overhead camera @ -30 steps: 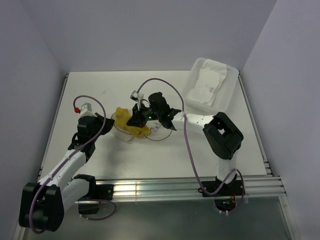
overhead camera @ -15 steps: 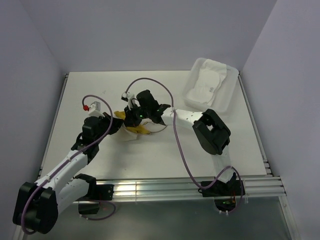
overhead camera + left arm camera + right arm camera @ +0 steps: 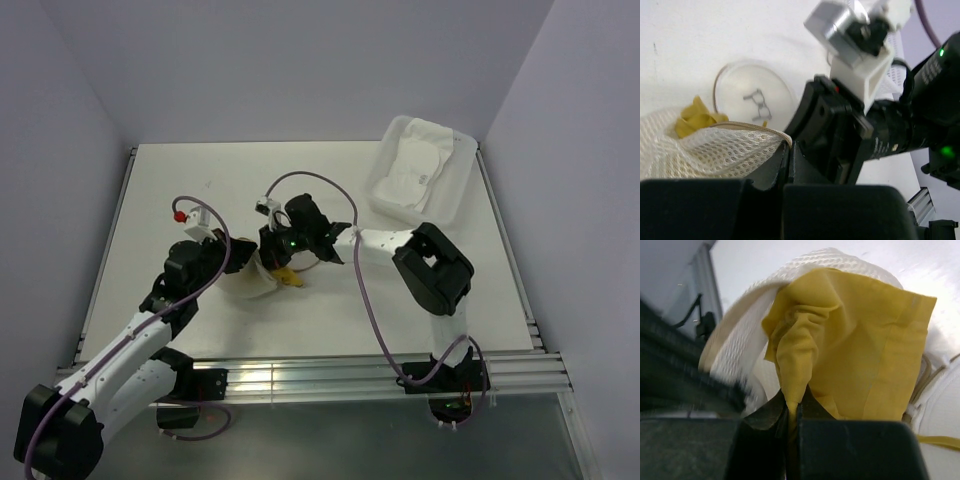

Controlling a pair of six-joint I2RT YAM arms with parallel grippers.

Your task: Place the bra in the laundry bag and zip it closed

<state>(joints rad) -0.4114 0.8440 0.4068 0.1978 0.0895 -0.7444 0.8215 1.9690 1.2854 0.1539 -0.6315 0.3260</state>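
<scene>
The laundry bag (image 3: 255, 284) of whitish mesh lies at the table's middle left. My left gripper (image 3: 240, 262) is shut on its brownish zip rim (image 3: 747, 128). In the left wrist view its mesh (image 3: 700, 152) fills the lower left, and its round face (image 3: 754, 97) with the black spectacles mark lies flat beyond. The yellow bra (image 3: 287, 275) sticks out at the bag's right side. My right gripper (image 3: 279, 250) is shut on a fold of the bra (image 3: 850, 340) at the bag's opening (image 3: 747, 340). A bit of bra (image 3: 694, 118) shows above the mesh.
A white rectangular tray (image 3: 456, 185) holding white garments stands at the back right. The right arm's body (image 3: 920, 115) is close in front of the left wrist camera. The table's near edge is a metal rail (image 3: 330, 375).
The left gripper has moved up and toward the middle, and the right one toward the near side. The bag has gone with the left one and less of the yellow bra now shows outside it.
</scene>
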